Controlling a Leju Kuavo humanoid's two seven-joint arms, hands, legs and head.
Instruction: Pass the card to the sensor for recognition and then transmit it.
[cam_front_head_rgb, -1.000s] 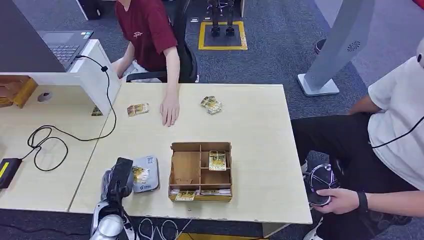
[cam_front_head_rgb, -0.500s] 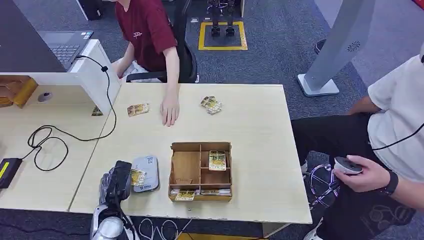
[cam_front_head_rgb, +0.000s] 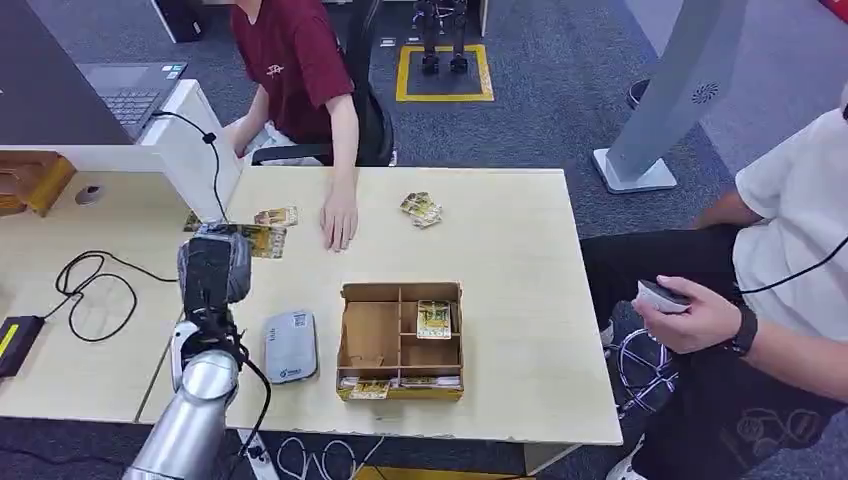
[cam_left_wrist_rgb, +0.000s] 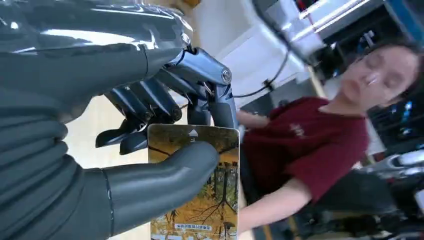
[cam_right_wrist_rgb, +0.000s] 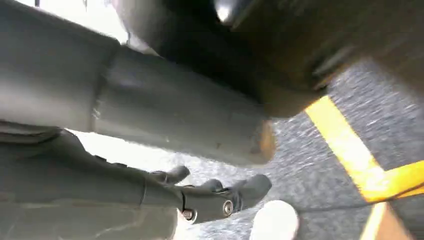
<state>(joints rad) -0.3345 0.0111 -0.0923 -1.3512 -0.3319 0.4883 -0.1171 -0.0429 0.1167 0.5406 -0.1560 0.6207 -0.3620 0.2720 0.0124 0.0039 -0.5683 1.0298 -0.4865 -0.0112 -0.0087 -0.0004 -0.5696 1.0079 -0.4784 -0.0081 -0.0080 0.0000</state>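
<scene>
one card (cam_left_wrist_rgb: 197, 190) sits pinched in the left robot hand (cam_front_head_rgb: 212, 268), the thick thumb (cam_left_wrist_rgb: 165, 175) pressed across its yellow, tree-printed face and the darker fingers (cam_left_wrist_rgb: 150, 107) curled behind its upper edge. in the head view that robot hand is raised above the left part of the worktop (cam_front_head_rgb: 510, 260), with the card's edge jutting out toward the person in the red shirt (cam_front_head_rgb: 295, 60), whose hand (cam_front_head_rgb: 340, 218) lies flat on the worktop. the right robot hand (cam_right_wrist_rgb: 210, 197) hangs low over grey carpet with yellow floor tape, fingers loosely apart and holding nothing.

the grey card reader (cam_front_head_rgb: 290, 346) lies flat just beside the wooden compartment box (cam_front_head_rgb: 401, 342), which has one card in an upper right compartment and more along its near edge. one loose card (cam_front_head_rgb: 276, 216) lies near the resting hand, and a small pile of cards (cam_front_head_rgb: 422, 209) lies further right.

compared with a second ago, the left robot hand has lifted off the card reader, where it held the card over the device, and has travelled forward toward the far side of the worktop, the card going with it. the person in the white shirt (cam_front_head_rgb: 800, 230) at the right has brought a small device (cam_front_head_rgb: 662, 296) up a little at about lap height.
</scene>
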